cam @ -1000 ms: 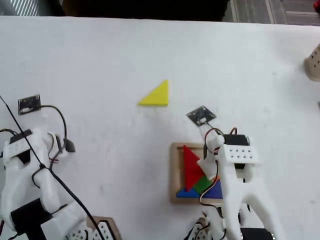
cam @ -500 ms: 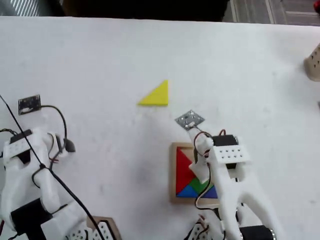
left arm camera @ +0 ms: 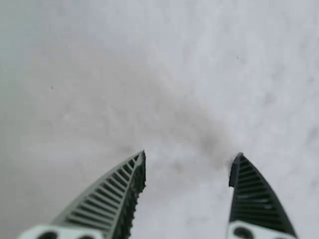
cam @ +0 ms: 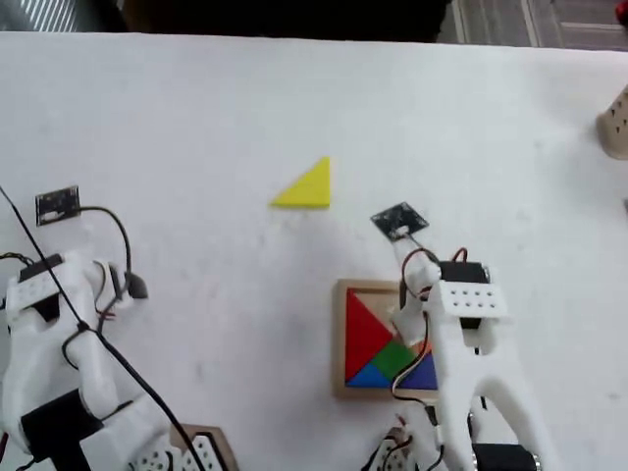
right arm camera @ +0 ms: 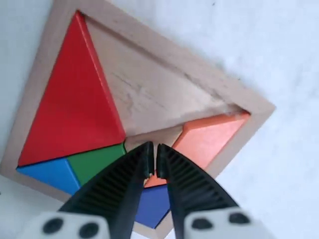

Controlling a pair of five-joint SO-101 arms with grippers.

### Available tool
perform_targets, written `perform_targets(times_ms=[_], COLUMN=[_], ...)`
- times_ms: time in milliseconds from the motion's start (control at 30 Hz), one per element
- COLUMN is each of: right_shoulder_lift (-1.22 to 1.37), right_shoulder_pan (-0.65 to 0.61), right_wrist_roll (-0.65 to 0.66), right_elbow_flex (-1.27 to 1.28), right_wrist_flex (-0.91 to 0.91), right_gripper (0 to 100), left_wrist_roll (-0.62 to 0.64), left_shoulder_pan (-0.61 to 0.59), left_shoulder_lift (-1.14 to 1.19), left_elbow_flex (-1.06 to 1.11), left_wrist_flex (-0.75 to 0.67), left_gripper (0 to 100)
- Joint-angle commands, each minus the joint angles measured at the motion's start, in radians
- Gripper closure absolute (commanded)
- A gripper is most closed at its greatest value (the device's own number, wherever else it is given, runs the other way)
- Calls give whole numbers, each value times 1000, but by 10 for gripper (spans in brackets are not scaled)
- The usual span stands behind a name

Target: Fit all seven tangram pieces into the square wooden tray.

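Left gripper (left arm camera: pixel 189 158): jaws were wide apart, empty, over bare table (left arm camera: pixel 149 59).
Yellow triangle (cam: pixel 307 186): lay flat, well apart from tray (cam: pixel 340 339); probably light, stiff, thin, slick. Pinch across 2 edges.
Tray fill: red piece (right arm camera: pixel 75 104), green piece (right arm camera: pixel 94 162) and orange piece (right arm camera: pixel 209 137) were seated; 1 triangular gap was bare.
Right gripper (right arm camera: pixel 153 149): fingers were nearly closed, held nothing, tips at orange piece.
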Motion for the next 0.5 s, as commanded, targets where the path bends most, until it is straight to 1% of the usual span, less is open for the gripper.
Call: perform_targets(times_ms=[0,67,167,233,333,367,400,433,467], right_shoulder_lift=[-7,-5,-5,-5,-7,-8,-10,-8,-8], right_shoulder_pan=[15,15,15,15,15,15,12,-2,-15], right_wrist_roll=[-9,-11,-72,-110,-114,-87,-34,38,129], right_elbow_flex=[-38,-35,-35,-35,-38,-41,-44,-52,-55], right_wrist_flex=[-107,-143,-171,-188,-193,-193,-191,-183,-163], right_gripper=[981,981,981,981,981,980,970,945,911], left_wrist_roll=[-14,-17,-94,-127,-135,-137,-138,-138,-138], left_shoulder_pan=[-4,-4,-1,24,47,51,56,62,62], left_shoulder_lift=[-44,-45,-48,-48,-48,-48,-48,-48,-48], left_elbow_flex=[-8,-8,-12,-12,-12,-12,-12,-12,-12], left_wrist_flex=[2,2,3,3,5,5,5,3,3], left_gripper=[733,758,833,871,923,945,971,984,974])
